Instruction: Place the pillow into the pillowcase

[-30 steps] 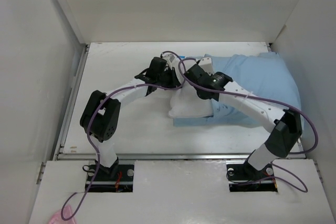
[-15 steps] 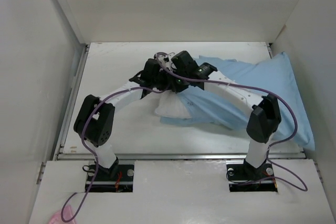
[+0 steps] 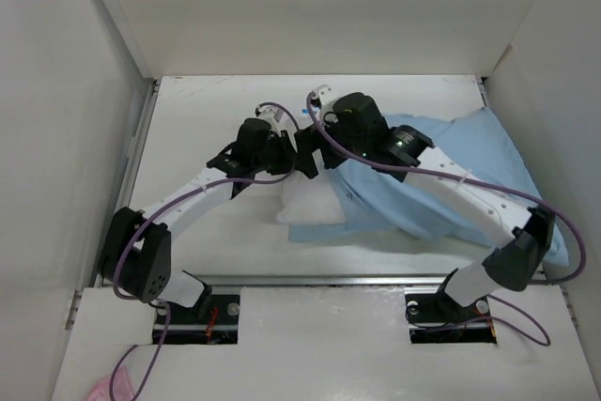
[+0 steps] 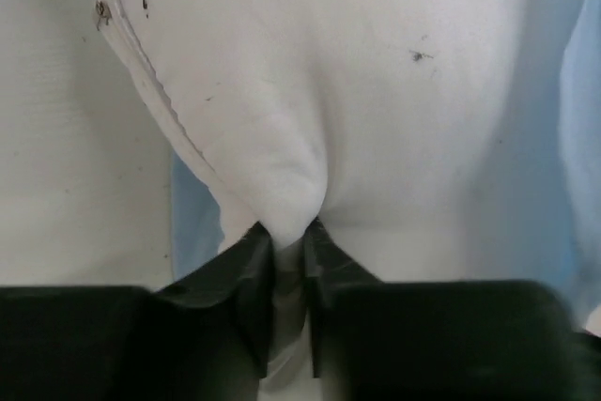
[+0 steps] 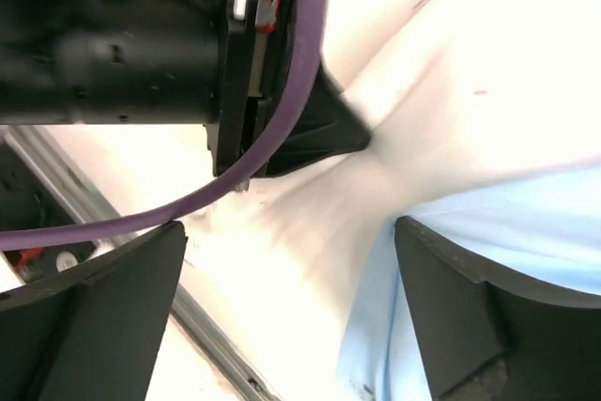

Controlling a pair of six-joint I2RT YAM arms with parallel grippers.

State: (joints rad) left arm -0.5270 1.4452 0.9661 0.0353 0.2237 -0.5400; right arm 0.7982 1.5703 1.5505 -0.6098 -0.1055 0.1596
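Observation:
The white pillow lies mid-table, its left end sticking out of the light blue pillowcase, which covers the rest and spreads to the right. My left gripper is shut on a pinch of pillow fabric; the fold sits between its fingertips. A strip of pillowcase shows under the pillow. My right gripper hovers open just above the pillowcase mouth, holding nothing. Below it lie the pillow and the blue edge, with the left gripper's tip on the pillow.
White enclosure walls stand close at the left, back and right. A metal rail runs along the table's near edge. Purple cables loop over both wrists. A pink scrap lies at the bottom left, off the table.
My right gripper has let go of the pillowcase and stands wide open, lifted slightly. The left arm's elbow has swung down and left while its jaws keep the pillow.

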